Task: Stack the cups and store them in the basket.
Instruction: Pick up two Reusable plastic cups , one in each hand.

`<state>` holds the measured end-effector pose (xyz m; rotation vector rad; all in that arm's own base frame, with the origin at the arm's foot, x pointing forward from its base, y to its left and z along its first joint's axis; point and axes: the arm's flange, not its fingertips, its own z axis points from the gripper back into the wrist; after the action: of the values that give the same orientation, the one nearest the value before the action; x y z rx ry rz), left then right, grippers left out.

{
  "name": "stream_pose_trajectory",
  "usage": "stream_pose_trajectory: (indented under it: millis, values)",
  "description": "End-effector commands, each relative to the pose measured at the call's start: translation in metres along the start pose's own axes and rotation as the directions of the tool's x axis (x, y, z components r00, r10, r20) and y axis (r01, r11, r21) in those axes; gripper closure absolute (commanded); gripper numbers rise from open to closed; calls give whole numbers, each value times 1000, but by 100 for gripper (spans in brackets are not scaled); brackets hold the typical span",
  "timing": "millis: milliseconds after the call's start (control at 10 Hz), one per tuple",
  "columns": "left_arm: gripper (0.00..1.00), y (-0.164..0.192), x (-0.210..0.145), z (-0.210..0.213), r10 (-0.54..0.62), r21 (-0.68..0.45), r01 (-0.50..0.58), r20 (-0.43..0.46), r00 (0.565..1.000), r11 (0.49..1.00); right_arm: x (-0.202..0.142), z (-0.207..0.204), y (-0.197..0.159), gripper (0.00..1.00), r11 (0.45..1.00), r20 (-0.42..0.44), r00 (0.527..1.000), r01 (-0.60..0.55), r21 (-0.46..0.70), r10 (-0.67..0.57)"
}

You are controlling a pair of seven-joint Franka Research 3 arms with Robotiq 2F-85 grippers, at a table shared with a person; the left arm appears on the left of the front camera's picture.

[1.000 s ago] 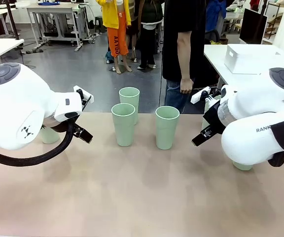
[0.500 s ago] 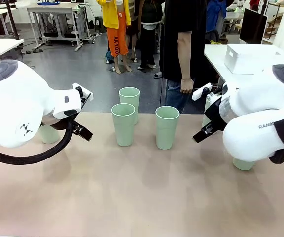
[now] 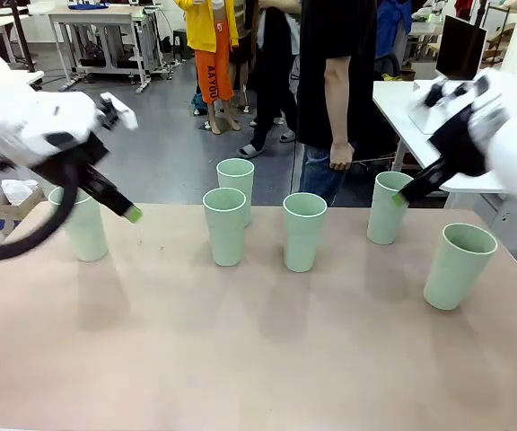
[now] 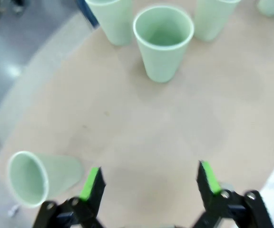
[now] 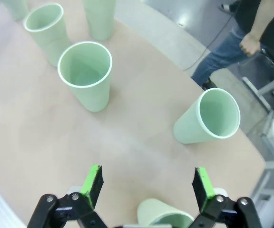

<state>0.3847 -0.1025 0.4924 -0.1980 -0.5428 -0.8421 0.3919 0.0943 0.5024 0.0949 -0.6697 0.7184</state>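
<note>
Left end effector [image 4: 149,179] and right end effector [image 5: 147,183]: both released, empty, above the worktop [image 3: 240,359]. Six cups [image 3: 304,231] stand upright and unstacked, spread from 9 to 3 o'clock. Hazard: a spread finger clipping a rim would likely topple a cup into its neighbour.

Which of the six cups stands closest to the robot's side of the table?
The far-right cup: in the front view its base sits well forward of every other cup's, by the table's right edge.
</note>
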Motion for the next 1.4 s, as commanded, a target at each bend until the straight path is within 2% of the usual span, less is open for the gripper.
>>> stream_pose_trajectory:
  millis: [0,300,500,600,800,1100,1300]
  values:
    - [0,45,-10,44,-124,-107,124,5,992,986,-10,45,-52,0,984,69,992,-110,143,101]
    - [0,94,-45,93,-250,-190,262,86,964,946,-51,83,-127,0,938,171,960,-258,230,222]
    - [0,111,-70,107,-356,-184,372,115,927,910,-87,90,-162,0,909,241,929,-337,246,279]
    - [0,117,-84,112,-396,-176,415,133,909,893,-104,93,-179,0,902,280,923,-339,267,264]
    - [0,131,-111,115,-396,-172,429,196,897,887,-137,96,-205,0,909,330,923,-299,290,198]
    - [0,156,-146,95,-334,-193,402,306,891,895,-170,92,-216,0,910,364,914,-293,292,177]
    - [0,159,-163,100,-309,-180,390,358,881,903,-171,94,-214,0,907,405,896,-313,282,183]
